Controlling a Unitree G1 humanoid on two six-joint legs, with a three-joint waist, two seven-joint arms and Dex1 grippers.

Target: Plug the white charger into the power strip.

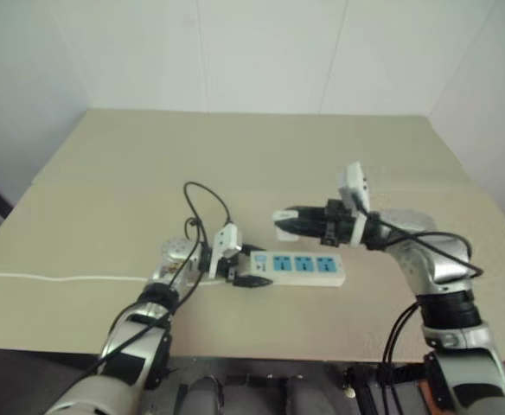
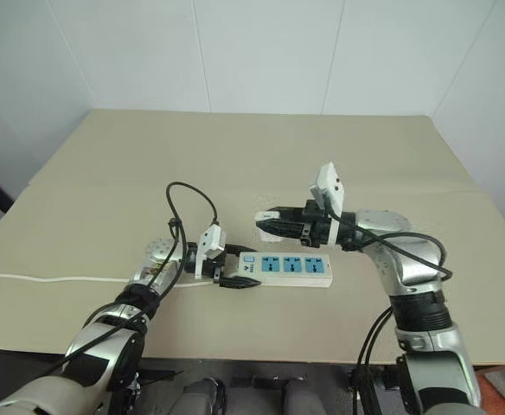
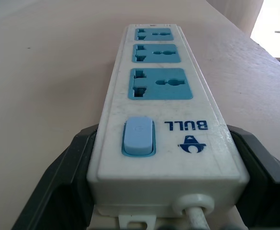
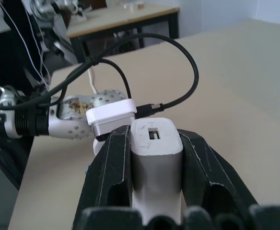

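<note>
The power strip lies flat on the tan table, a long white bar with three blue sockets and a pale blue switch. My left gripper is shut on its switch end, one black finger against each long side. The white charger is held in my right gripper, which is shut on it and points to the left. The charger hangs well above the table, just behind the strip's switch end. Its prongs are hidden.
The strip's thin white cord runs left across the table to its edge. Black cables loop above my left wrist. Bare tabletop stretches behind and to both sides, with white walls beyond it.
</note>
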